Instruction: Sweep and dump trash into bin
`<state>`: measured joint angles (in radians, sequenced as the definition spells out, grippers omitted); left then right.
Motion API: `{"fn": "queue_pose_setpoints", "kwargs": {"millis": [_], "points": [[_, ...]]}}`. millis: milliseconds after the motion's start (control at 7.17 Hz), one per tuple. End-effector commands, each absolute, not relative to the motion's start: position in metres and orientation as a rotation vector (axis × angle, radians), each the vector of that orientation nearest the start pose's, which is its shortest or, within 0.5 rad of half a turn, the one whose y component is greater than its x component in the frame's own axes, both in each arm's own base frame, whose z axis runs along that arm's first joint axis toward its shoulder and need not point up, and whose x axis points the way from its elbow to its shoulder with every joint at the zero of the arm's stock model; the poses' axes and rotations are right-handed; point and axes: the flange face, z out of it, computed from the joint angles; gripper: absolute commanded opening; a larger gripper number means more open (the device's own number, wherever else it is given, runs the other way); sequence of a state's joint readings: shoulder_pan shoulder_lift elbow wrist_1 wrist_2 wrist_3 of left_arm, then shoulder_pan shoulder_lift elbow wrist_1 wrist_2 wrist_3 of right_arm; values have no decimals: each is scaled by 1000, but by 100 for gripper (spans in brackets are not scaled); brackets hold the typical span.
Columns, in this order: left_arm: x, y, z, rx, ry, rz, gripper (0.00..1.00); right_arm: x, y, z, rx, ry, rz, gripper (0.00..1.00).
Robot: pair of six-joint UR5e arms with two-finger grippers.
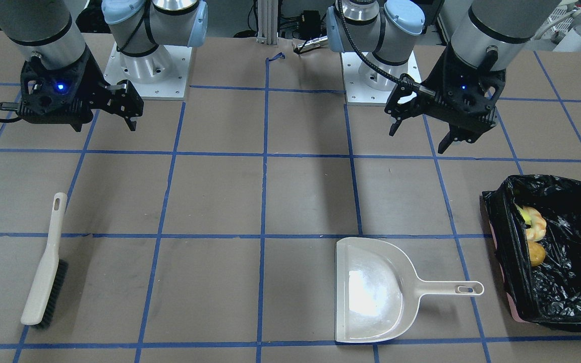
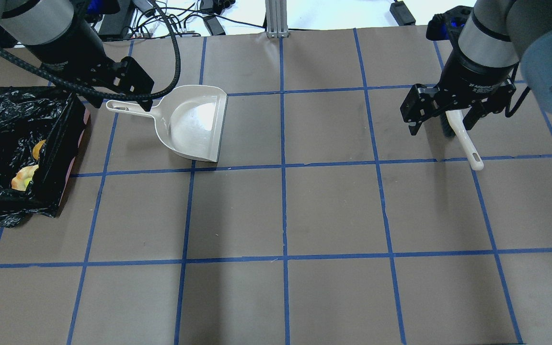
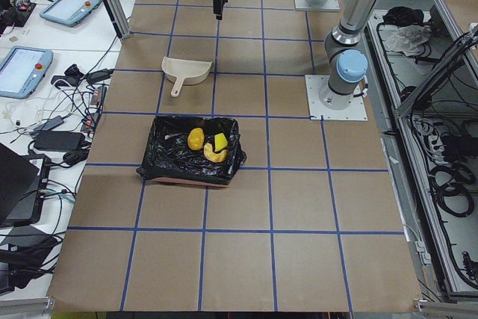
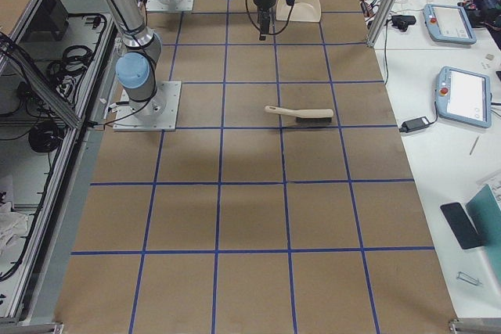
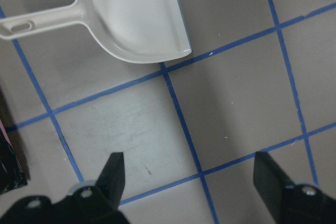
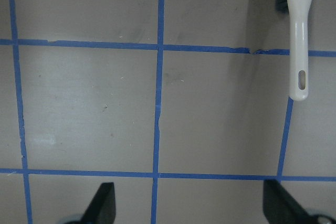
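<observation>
Black crinkled plastic is lining the bin (image 1: 568,287), and all the trash is lying inside it: one croissant piece (image 1: 536,227), one potato-like lump (image 1: 536,253) and one green sponge wedge (image 1: 525,214), three items bunched against one wall. One bin is sitting on the table, off to the side of the left gripper (image 5: 189,166) and lower than its fingertips.

That gripper's fingers (image 5: 114,166) are hanging spread wide, gripping nothing. One cream dustpan (image 1: 371,290) is lying flat ahead of them with nothing in it, its handle pointing toward the bin.

The right gripper (image 6: 189,198) is hovering with its fingers (image 6: 105,198) likewise parted and gripping nothing. One brush (image 1: 46,267) is lying on the table ahead of those fingers, its handle end showing beyond one of them in the right wrist view, not touching it.

Brown sheeting crossed by a grid of blue tape (image 2: 283,167) is covering the table (image 2: 333,211). White side benches (image 4: 438,60) carrying tablets (image 4: 462,95) and cables are flanking it, and the two arm bases (image 1: 147,65) are standing bolted at the far edge.
</observation>
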<state>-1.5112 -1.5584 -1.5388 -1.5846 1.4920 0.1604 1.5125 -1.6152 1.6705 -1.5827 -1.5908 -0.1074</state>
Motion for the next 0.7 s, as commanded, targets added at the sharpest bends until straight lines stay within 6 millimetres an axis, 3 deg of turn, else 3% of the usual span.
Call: {"fn": "queue_pose_setpoints", "kwargs": {"millis": [0, 558], "points": [[-108, -492, 512, -81, 3214, -64, 100, 104, -475, 461, -78, 3156, 75, 100], [-103, -481, 509, -117, 3206, -44, 100, 105, -472, 465, -77, 3141, 63, 100]]}}
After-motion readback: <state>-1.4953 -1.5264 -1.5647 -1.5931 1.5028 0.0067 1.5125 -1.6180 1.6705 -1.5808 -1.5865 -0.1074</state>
